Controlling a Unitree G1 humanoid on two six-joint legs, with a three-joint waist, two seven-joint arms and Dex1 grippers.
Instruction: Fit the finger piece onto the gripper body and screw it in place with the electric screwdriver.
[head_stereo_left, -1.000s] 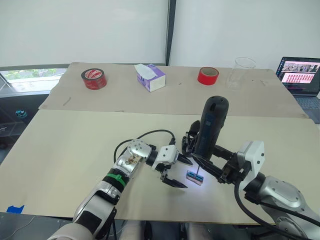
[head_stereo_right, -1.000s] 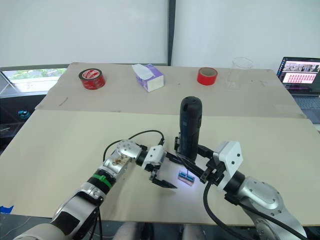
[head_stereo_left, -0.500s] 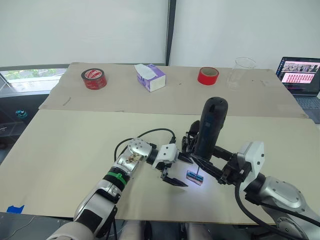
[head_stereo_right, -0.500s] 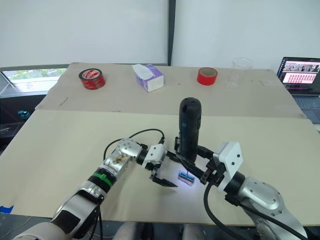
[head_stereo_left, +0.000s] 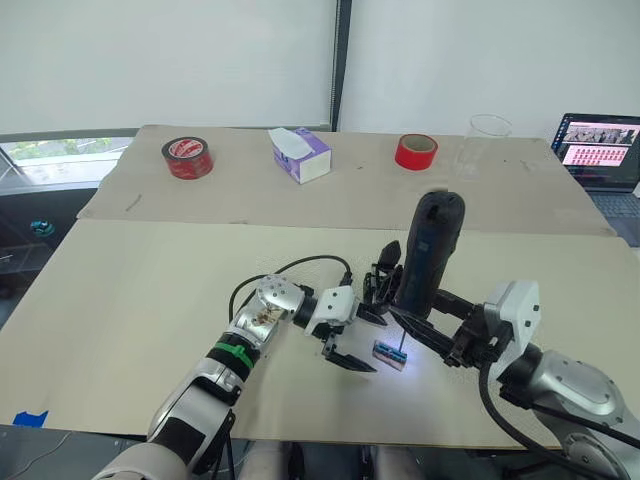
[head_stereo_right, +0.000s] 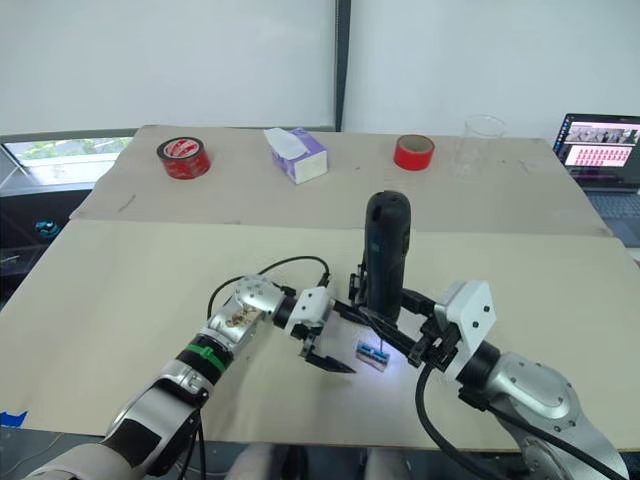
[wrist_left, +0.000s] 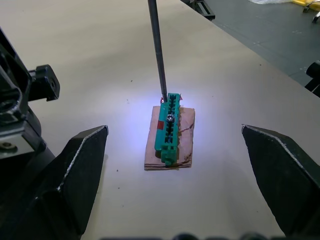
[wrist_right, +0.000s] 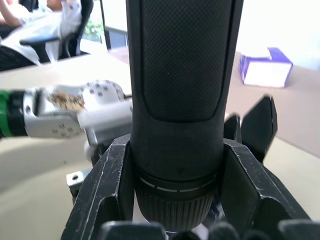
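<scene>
Fingers (wrist_left: 80, 170) of the left gripper (head_stereo_left: 352, 338) are spreading wide near the desk's (head_stereo_left: 120, 290) front edge, hovering around a small green-and-brown rectangular block (wrist_left: 169, 131). Just beside, the right gripper (head_stereo_left: 418, 318) is clamping the thick black cylindrical electric screwdriver (head_stereo_left: 425, 255) upright, its thin metal bit (wrist_left: 157, 50) touching the lit block.

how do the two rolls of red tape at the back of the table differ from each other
The left tape roll has dark printing on its red band and a red-and-white label over its centre; the right tape roll is plain bright red. The left one looks a little broader than the right one. The left one sits to the left of the purple tissue box, the right one between that box and the clear cup. Both lie flat on the far board.
</scene>
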